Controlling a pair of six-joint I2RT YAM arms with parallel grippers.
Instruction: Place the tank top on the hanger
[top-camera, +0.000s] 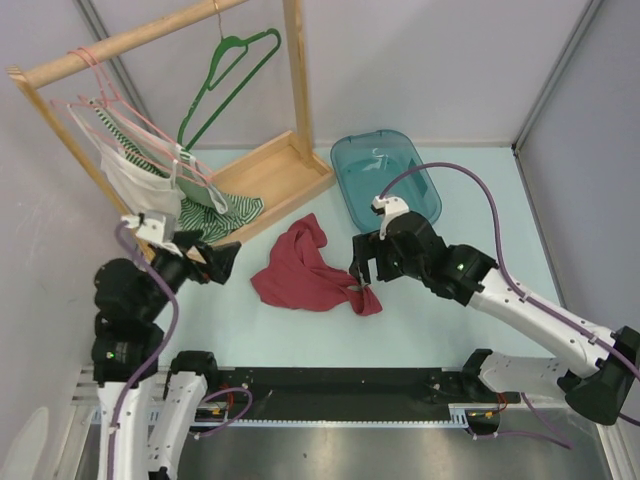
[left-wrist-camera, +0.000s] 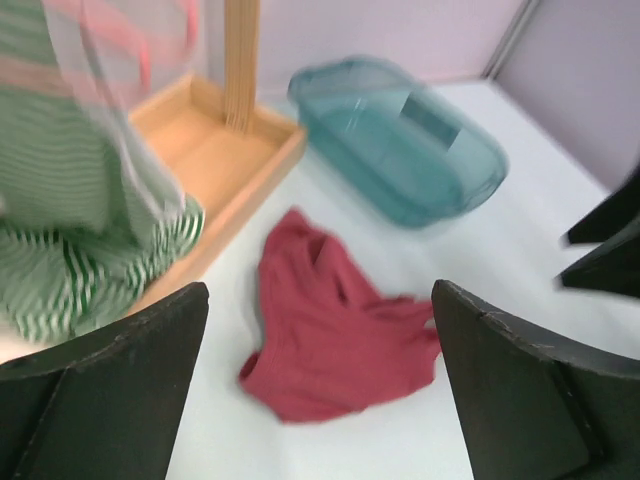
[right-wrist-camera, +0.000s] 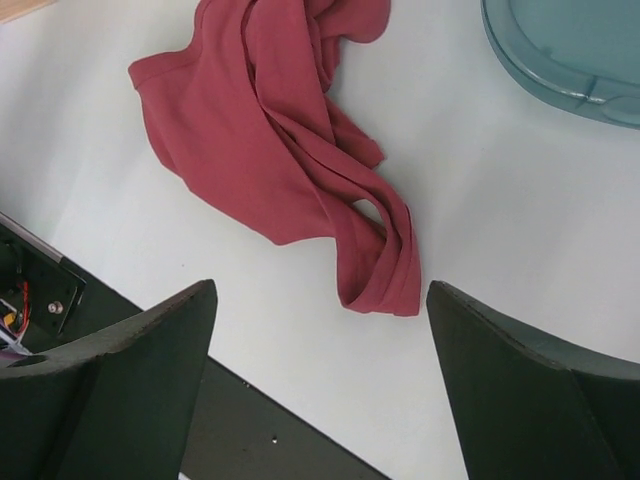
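tank top (top-camera: 308, 272): lies crumpled on the table (top-camera: 480, 205), between my claws, held by neither.
right gripper (top-camera: 366, 270): spread over its strap end; i may pinch bunched layers together.
left gripper (top-camera: 226, 260): spread too, near the striped garment (top-camera: 235, 210); could snag it.
hanger (top-camera: 222, 82): on the rail (top-camera: 130, 40), well apart; a nudge may unhook it.

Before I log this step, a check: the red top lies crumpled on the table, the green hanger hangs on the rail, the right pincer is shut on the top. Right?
No. The right pincer is open above the top, as the right wrist view shows. The top does lie crumpled on the table, the hanger on the rail.
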